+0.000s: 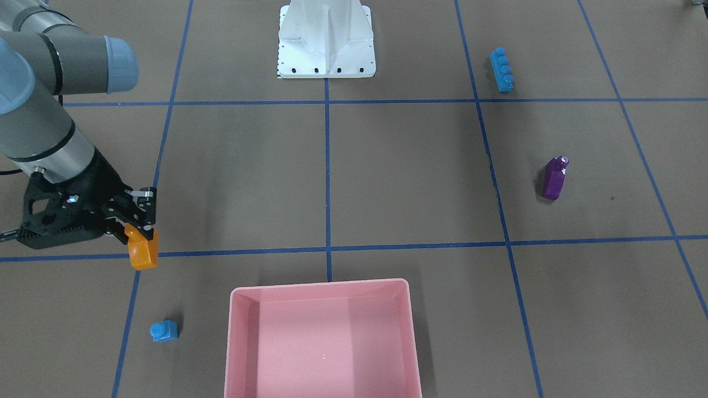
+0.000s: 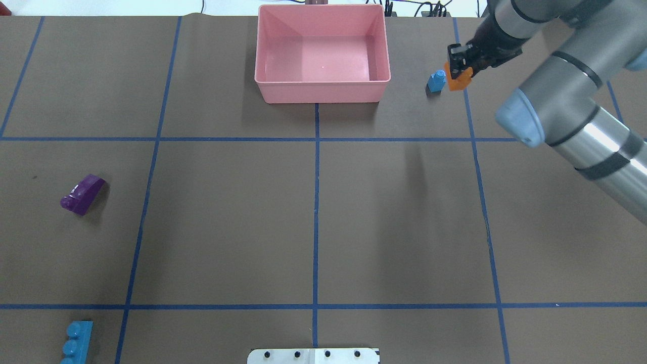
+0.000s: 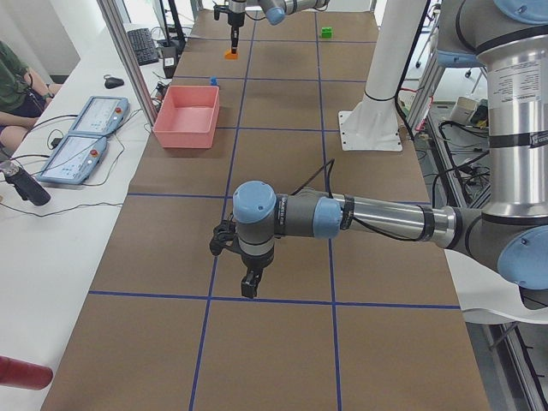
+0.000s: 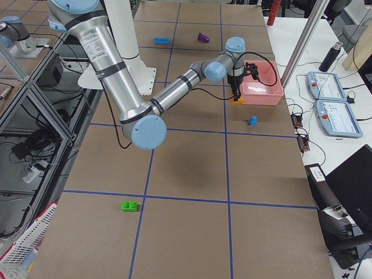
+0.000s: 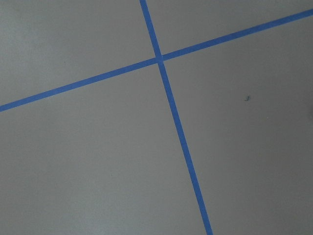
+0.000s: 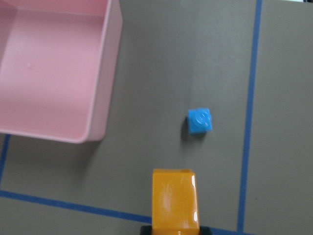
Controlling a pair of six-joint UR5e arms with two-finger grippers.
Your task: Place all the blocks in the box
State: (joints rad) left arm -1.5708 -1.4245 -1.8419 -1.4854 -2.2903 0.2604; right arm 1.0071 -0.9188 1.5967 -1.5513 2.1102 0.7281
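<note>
**Orange brick** (image 1: 145,251): clamped at its upper end between the fingers of the right gripper (image 1: 139,228) and hanging clear of the table. In the overhead view it is right of the box and level with it. Judged to be mid-carry, held high enough to pass over the box wall.

**Pink box** (image 2: 323,93): at the far middle of the table, open side up, with no brick in it yet.

**Small blue single-stud brick** (image 2: 436,81): on the table, stud up, between the box and the held brick. It is close to the gripper and likely the next pick.

**Purple brick** (image 2: 82,194): on its side at mid-left in the overhead view, well apart from the box.

**Long blue four-stud brick** (image 2: 76,344): near left corner in the overhead view.

**Green two-stud brick** (image 4: 130,205): alone at the table's right end, farthest from the box.

**Left gripper** (image 3: 248,282): pointed down over bare table at the left end. Its fingers are apart, and its wrist camera shows only tape lines.

**Table** (image 2: 227,227): brown matte covering, divided into squares by blue tape (image 2: 317,202).

**Robot base** (image 1: 326,38): white, at the near edge.

**Room**: a white bench along the far side carries two teach pendants (image 3: 86,137), and a seated person (image 3: 13,86) is at its end.
</note>
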